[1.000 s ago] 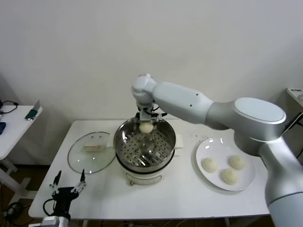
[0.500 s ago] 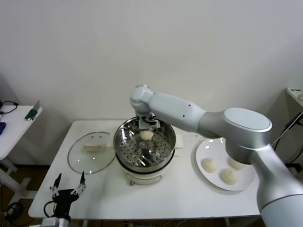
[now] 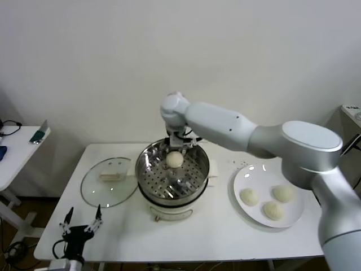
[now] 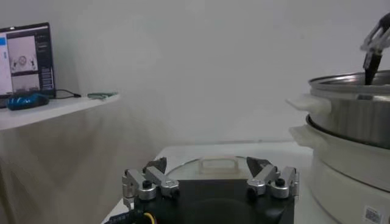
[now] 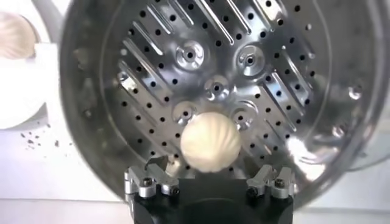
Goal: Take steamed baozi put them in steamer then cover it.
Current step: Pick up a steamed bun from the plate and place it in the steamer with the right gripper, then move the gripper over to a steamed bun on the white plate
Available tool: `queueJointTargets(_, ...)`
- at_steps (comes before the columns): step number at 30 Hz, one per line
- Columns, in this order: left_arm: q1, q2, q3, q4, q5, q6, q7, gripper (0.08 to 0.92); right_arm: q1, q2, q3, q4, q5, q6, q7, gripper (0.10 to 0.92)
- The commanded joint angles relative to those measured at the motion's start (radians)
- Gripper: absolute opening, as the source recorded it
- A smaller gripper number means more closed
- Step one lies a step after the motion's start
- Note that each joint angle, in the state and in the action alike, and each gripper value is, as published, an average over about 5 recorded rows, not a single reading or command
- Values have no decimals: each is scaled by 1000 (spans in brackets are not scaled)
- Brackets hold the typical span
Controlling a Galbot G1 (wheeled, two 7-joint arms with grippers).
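Right gripper [image 3: 175,148]: hung over the far rim of the round shiny stainless-steel steamer [image 3: 148,182], jaws spread wide and holding nothing.
Bun in pot: one cream-white domed baozi [image 5: 210,144] lay on the perforated metal tray [image 5: 274,91], toward its far side, just below the parted fingers [image 5: 272,180] and clear of them.
Other buns: three more cream-white baozi [image 3: 249,196] sat on the flat white plate [image 3: 244,176] to the steamer's right.
Cover: the clear glass lid with a cream bar handle [image 3: 109,180] lay flat on the white table [image 3: 220,231], left of the steamer.
Left gripper [image 3: 80,221]: low at the table's near-left edge, fingers apart, empty.
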Motion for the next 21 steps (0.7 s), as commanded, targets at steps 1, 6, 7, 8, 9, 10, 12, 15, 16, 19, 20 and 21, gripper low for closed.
queueJointTargets(1, 3, 3, 2, -9, -7, 4, -1, 823, 235, -214, -135, 123, 397, -140, -14, 823)
queueJointTargets(6, 14, 8, 2, -22, -10, 5, 1, 823, 349, -423, -305, 228, 617, -438, 99, 823)
queueJointTargets(7, 18, 9, 3, -24, -12, 4, 1, 823, 361, -465, -322, 267, 636, -505, 121, 823)
queueJointTargets(8, 22, 11, 3, -27, -13, 3, 2, 823, 370, -507, -337, 309, 658, -573, 137, 823)
queueJointTargets(9, 25, 13, 4, -28, -13, 1, 4, 823, 375, -546, -348, 347, 687, -639, 147, 823)
queueJointTargets(10, 28, 14, 5, -28, -14, -2, 4, 823, 377, -583, -360, 377, 722, -700, 154, 823)
queueJointTargets(12, 30, 16, 9, -25, -14, -10, 6, 823, 371, -648, -381, 409, 784, -783, 151, 823)
queueJointTargets(15, 33, 18, 14, -26, -21, -21, 10, 823, 332, -727, -400, 407, 813, -812, 118, 823)
queueJointTargets(16, 33, 18, 16, -27, -23, -24, 12, 823, 309, -752, -401, 406, 811, -816, 105, 823)
queueJointTargets(19, 33, 18, 19, -32, -29, -24, 17, 823, 208, -803, -362, 416, 797, -838, 94, 823)
queueJointTargets(20, 32, 18, 20, -34, -30, -22, 17, 823, 163, -815, -337, 416, 786, -846, 95, 823)
queueJointTargets(21, 31, 18, 20, -36, -31, -20, 17, 823, 112, -826, -305, 411, 771, -853, 96, 823)
